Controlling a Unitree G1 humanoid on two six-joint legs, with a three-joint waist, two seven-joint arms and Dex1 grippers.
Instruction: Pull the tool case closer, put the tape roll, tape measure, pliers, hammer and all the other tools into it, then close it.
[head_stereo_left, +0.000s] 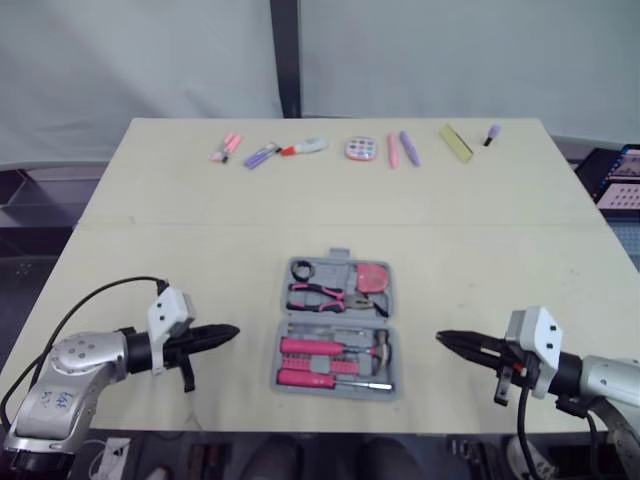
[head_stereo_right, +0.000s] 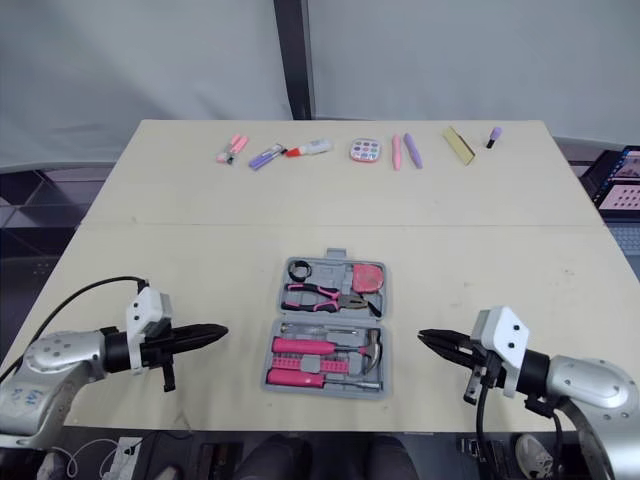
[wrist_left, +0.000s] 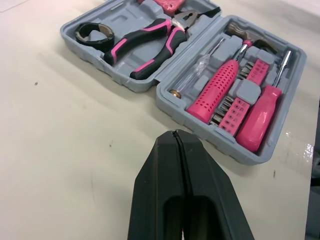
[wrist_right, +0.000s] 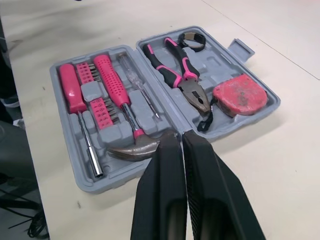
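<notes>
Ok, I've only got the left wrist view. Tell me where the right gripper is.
Observer: The right gripper is shut, over the table to the right of the open tool case, apart from it and pointing at it.
Operator: Name the pink thing cut off at the top of my picture.
Observer: That's the tape measure, lying in the same half as the pliers.
Operator: Report what else is on the table.
Observer: A row of small items, pink and purple, lies along the far edge. They look like stationery rather than tools.
</notes>
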